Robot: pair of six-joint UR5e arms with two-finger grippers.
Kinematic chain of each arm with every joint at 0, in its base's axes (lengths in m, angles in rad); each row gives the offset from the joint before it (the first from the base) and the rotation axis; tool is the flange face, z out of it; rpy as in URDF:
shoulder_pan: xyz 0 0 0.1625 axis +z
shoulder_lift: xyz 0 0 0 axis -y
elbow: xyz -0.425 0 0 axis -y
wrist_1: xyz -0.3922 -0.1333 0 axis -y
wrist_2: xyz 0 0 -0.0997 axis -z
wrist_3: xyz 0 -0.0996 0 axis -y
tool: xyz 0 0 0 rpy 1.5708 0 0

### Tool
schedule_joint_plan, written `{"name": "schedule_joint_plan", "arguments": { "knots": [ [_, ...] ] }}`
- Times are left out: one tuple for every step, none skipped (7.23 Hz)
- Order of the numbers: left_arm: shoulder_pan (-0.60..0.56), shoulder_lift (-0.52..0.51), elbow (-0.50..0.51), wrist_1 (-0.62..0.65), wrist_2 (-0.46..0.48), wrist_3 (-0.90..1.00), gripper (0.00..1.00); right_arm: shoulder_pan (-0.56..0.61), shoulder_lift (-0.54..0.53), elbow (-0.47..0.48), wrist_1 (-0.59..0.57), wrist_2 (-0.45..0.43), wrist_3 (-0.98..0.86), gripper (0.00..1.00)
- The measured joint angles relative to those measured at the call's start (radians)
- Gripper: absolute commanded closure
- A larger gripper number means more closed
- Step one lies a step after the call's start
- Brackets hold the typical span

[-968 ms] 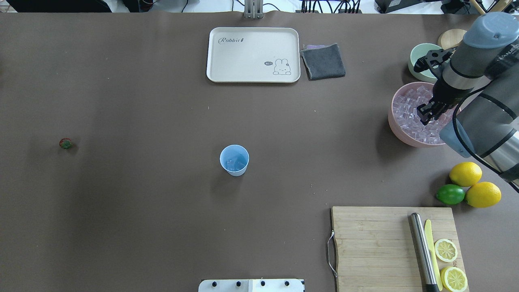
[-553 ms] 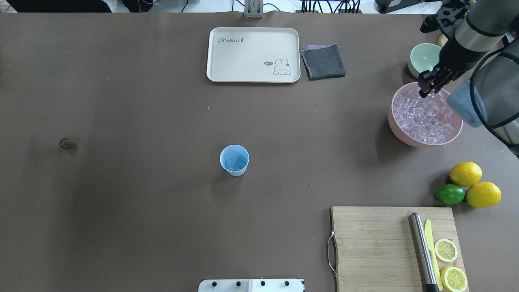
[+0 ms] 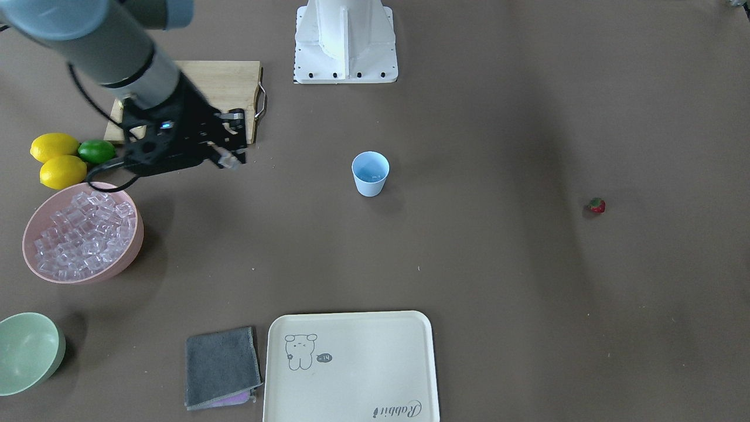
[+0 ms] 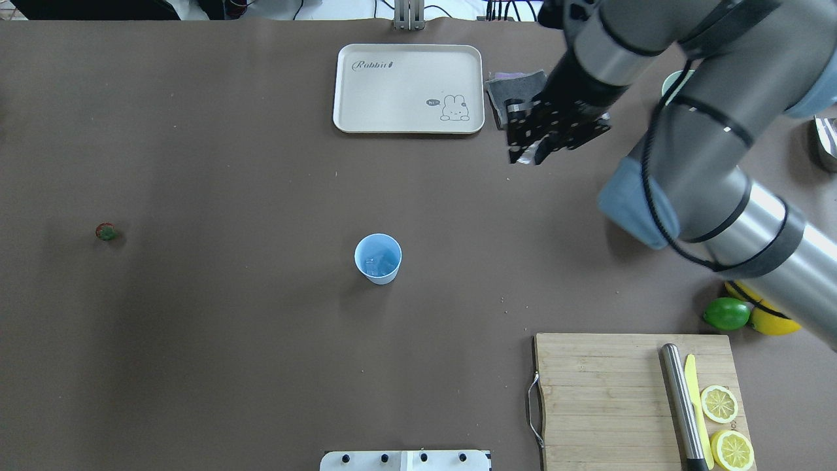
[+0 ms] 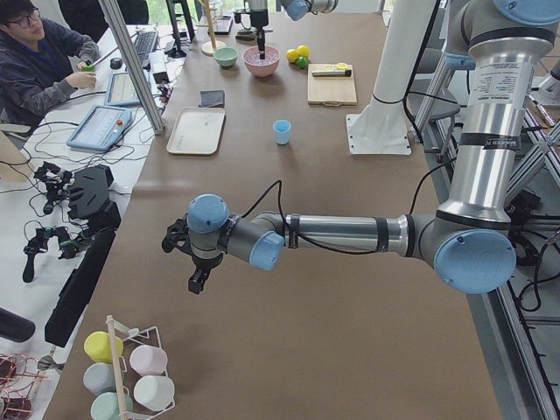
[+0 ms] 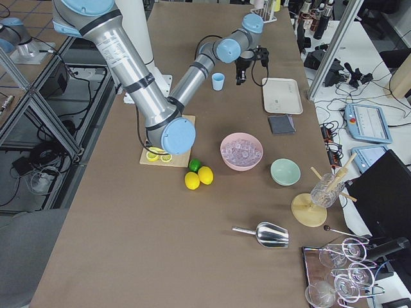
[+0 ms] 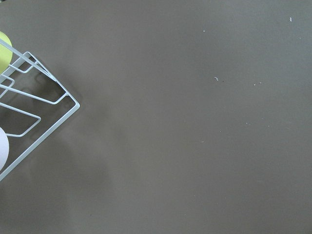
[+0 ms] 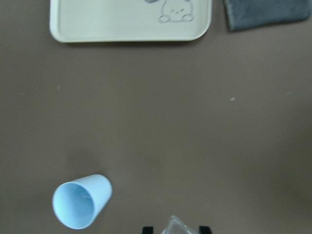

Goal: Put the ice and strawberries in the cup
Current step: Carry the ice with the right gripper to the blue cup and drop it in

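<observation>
- The right arm (image 4: pixel 686 150) reaches in over the surface (image 4: pixel 261 340), elbow bent and wrist angled downward.
- The right claw (image 4: pixel 526 157) hangs above the surface, its fingers (image 8: pixel 147 229) pinched on a clear ice cube (image 8: pixel 181 225).
- The left arm (image 5: pixel 341 234) lies stretched out level and low.
- The left claw (image 5: pixel 198 282) points down; whether it is parted cannot be told.

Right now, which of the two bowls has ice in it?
The pink bowl, full of clear ice cubes; the pale green bowl looks empty.
</observation>
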Motion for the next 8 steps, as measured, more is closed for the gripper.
{"name": "schedule_joint_plan", "arguments": {
  "knots": [
    [0.0, 0.0, 0.003, 0.0, 0.001, 0.0, 0.02, -0.137, 0.042, -0.02, 0.058, -0.139, 0.158, 1.0],
    [0.0, -0.001, 0.005, 0.0, 0.001, 0.001, 0.03, -0.229, 0.068, -0.052, 0.085, -0.243, 0.24, 1.0],
    [0.0, -0.001, 0.007, 0.0, 0.001, 0.002, 0.03, -0.272, 0.087, -0.095, 0.101, -0.299, 0.273, 1.0],
    [0.0, 0.0, 0.01, -0.004, 0.001, 0.002, 0.02, -0.288, 0.113, -0.141, 0.109, -0.321, 0.288, 1.0],
    [0.0, 0.001, 0.012, -0.013, 0.001, 0.003, 0.02, -0.298, 0.141, -0.183, 0.112, -0.333, 0.303, 1.0],
    [0.0, 0.002, 0.015, -0.021, 0.001, 0.002, 0.03, -0.308, 0.157, -0.208, 0.113, -0.347, 0.318, 1.0],
    [0.0, 0.001, 0.017, -0.024, 0.002, 0.003, 0.03, -0.316, 0.165, -0.222, 0.114, -0.358, 0.326, 1.0],
    [0.0, 0.0, 0.018, -0.025, 0.002, 0.003, 0.02, -0.32, 0.168, -0.232, 0.114, -0.363, 0.33, 1.0]
  ]
}}
